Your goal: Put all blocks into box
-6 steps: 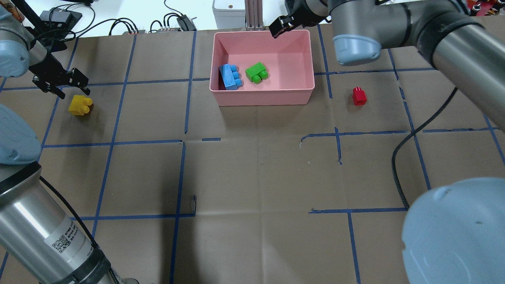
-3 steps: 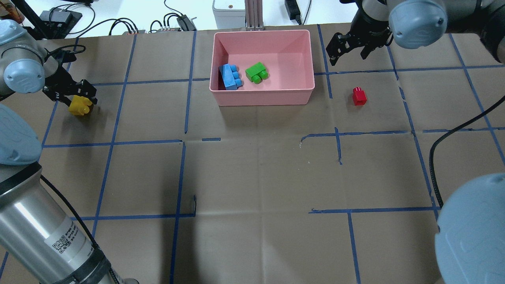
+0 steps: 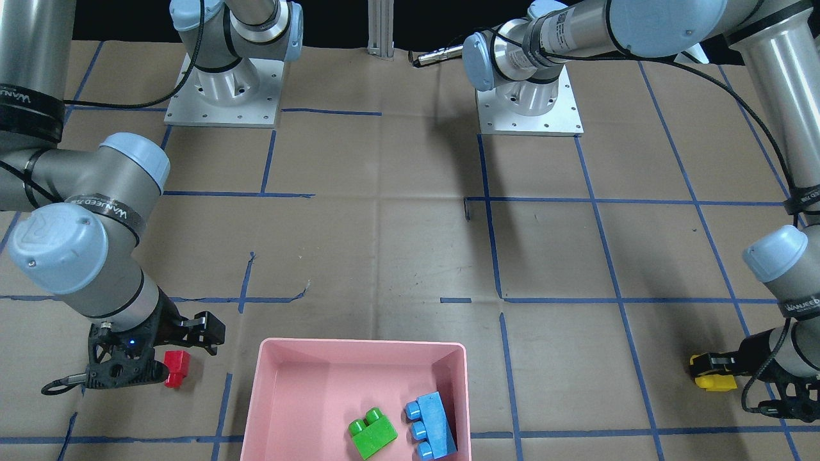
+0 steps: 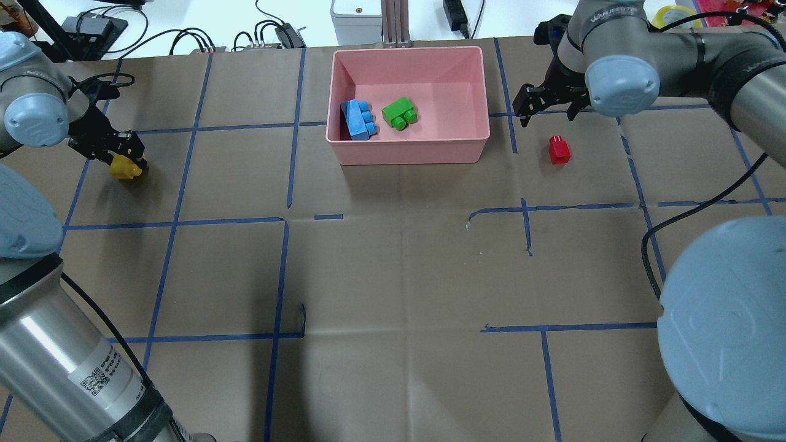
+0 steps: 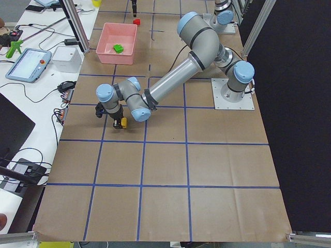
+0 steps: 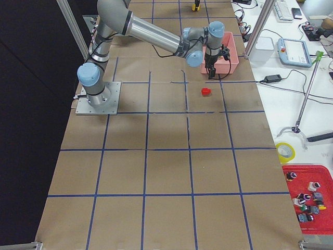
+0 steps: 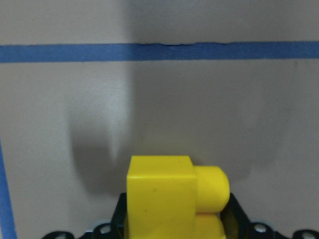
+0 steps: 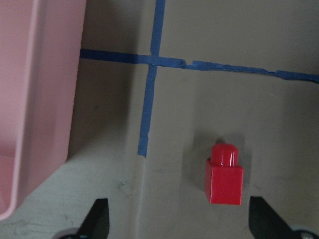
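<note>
The box (image 4: pixel 408 155) sits at the far middle of the table (image 4: pixel 393 276). Two blocks are inside it. The blue block (image 4: pixel 358 120) lies by the left wall. The green block (image 4: pixel 399 113) lies just right of it, close but not touching. Both are in the near left part of the box.

Two blocks are outside the box. The red block (image 4: pixel 559 150) stands on the table to the right of the box, a little way from it, with its stud pointing to the far side. The yellow block (image 4: pixel 124 167) is way over on the left side of the table, well apart from the box.

My left gripper (image 4: pixel 128 158) is down on the yellow block and pinches it between its fingers. In the left wrist view the block fills the low middle, with the black gripper parts tight on both sides. The block is still on the table.

My right gripper (image 4: pixel 546 109) hangs just past the red block, between the block and the far right corner of the box. Its fingers (image 8: pixel 99 221) are spread wide and hold nothing. In the right wrist view the red block sits ahead of them, nearer the right finger, not touching.

Blue tape lines (image 4: pixel 178 184) cross the brown table.
</note>
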Motion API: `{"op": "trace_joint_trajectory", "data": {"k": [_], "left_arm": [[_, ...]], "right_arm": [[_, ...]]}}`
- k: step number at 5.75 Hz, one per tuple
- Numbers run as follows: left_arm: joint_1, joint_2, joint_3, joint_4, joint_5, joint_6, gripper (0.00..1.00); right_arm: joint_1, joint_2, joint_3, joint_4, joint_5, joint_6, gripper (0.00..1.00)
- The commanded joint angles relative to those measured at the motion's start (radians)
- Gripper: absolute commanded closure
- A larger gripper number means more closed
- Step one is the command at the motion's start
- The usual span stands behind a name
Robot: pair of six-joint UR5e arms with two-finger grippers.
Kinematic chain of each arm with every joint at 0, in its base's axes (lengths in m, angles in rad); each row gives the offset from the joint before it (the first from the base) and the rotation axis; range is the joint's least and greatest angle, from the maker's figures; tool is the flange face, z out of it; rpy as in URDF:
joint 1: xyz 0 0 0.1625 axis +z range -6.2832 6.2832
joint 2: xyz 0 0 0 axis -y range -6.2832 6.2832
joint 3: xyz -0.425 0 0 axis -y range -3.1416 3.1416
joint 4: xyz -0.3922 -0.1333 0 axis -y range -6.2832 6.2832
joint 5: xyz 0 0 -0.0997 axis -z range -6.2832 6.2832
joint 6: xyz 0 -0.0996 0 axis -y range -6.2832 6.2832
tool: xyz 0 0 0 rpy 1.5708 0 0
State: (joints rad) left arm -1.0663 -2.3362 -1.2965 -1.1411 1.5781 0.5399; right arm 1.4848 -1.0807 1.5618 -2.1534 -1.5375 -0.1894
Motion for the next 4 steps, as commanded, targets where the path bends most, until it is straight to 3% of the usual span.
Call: {"op": "trace_joint_trajectory", "data": {"k": [1,2,4], "left_arm": [[0.0,0.012,0.023,-0.012,0.032,0.023,0.66],[-0.006,0.041,0.078,-0.084,0.027,0.023,0.71],[-0.067,0.096,0.303,-0.365,0.022,0.008,0.74]], "right_arm": [[-0.05,0.011,0.108,-0.181,-0.007,-0.001,0.02],[-0.051,0.033,0.112,-0.207,-0.057,0.001,0.03],[-0.051,0.086,0.116,-0.302,-0.095,-0.002,0.03]]}}
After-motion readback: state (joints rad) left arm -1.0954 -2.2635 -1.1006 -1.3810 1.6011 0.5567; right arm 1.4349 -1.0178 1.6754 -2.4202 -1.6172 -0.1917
